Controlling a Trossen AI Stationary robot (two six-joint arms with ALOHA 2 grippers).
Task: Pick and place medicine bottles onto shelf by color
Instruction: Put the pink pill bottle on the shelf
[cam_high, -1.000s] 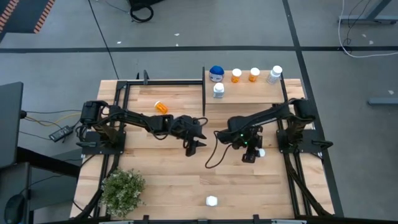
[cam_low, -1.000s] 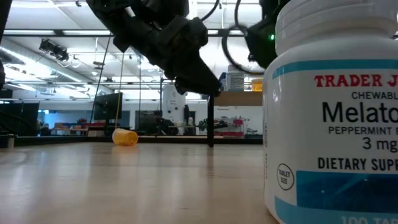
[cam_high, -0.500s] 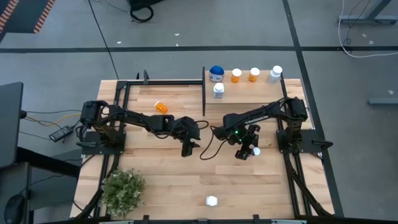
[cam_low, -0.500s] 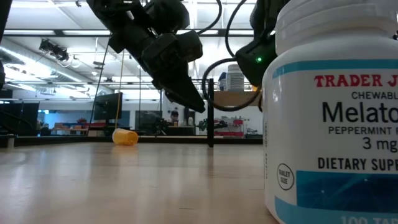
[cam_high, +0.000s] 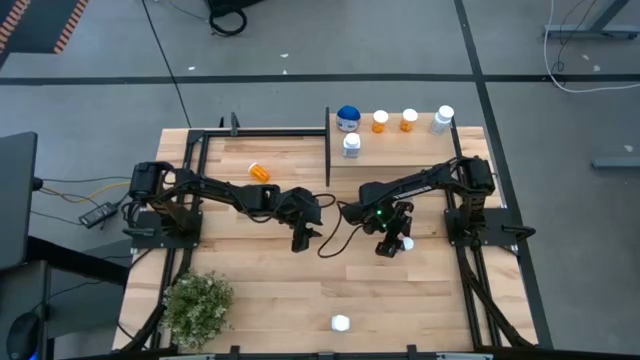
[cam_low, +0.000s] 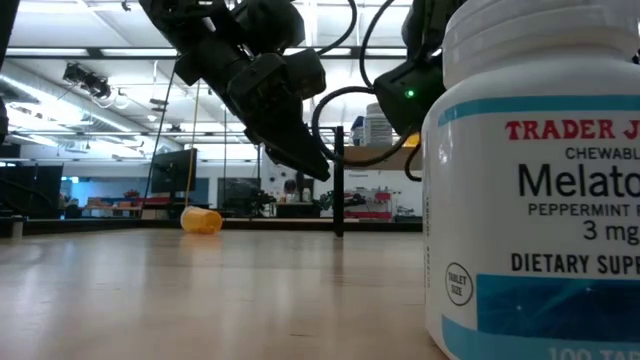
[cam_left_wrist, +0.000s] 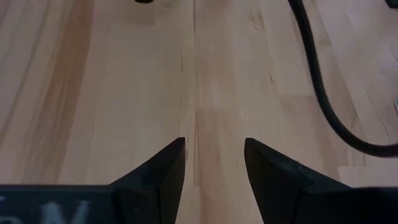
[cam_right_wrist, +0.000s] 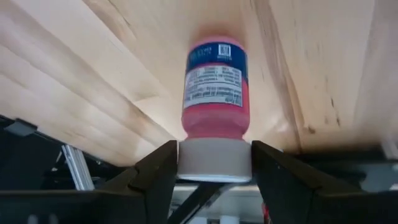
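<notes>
Right wrist view: a pink plastic bottle with a white cap (cam_right_wrist: 214, 124) is framed between the right gripper (cam_right_wrist: 214, 163)'s parted fingers at the table's four o'clock, so squeezing should be squarely centred on the cap; the left wrist view shows the left gripper (cam_left_wrist: 214, 163) open, empty.

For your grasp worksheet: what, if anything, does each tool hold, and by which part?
The right tool has the pink bottle between its fingers at the white cap; a firm grip cannot be told. The left tool is open and holds nothing.

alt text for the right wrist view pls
A pink bottle with a white cap stands between the right gripper's dark fingers, cap nearest the camera. Light wood tabletop lies behind it.
</notes>
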